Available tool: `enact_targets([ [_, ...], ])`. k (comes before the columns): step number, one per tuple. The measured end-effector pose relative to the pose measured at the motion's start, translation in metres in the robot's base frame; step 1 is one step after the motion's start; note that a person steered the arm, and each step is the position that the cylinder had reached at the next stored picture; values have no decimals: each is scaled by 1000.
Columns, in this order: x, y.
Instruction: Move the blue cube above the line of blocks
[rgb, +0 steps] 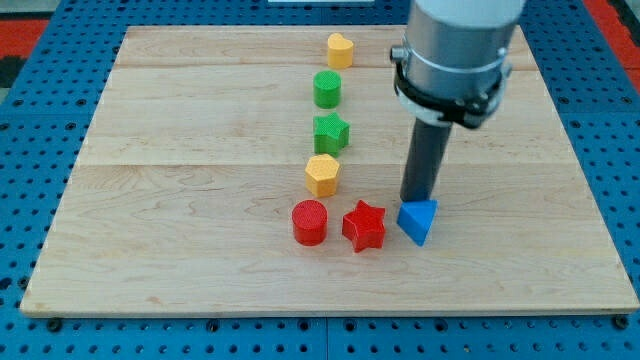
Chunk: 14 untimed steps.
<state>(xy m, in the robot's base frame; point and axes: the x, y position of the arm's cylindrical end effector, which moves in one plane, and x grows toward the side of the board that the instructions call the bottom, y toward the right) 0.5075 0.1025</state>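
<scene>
The only blue block is a blue triangular block (418, 221), at the lower right of the group; its shape reads as a wedge, not a cube. My tip (416, 199) touches its top edge from above. A line of blocks runs down the board's middle: a yellow heart (340, 50), a green cylinder (327, 89), a green star (330, 132), a yellow hexagon (322, 175). Below them a red cylinder (309, 222) and a red star (364, 226) sit in a row with the blue block, the red star just to its left.
The wooden board (180, 200) lies on a blue pegboard surface (30, 180). The arm's grey body (455, 50) hangs over the board's upper right and hides part of it.
</scene>
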Motion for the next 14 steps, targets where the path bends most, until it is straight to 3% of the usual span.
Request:
enact_targets([
  [1,2,13],
  [2,-69,97],
  [3,-167,151],
  [4,-222,165],
  [5,-257,145],
  [7,-310,15],
  [8,-315,-13],
  [10,-310,15],
  [13,-263,17],
  [14,-283,-35],
])
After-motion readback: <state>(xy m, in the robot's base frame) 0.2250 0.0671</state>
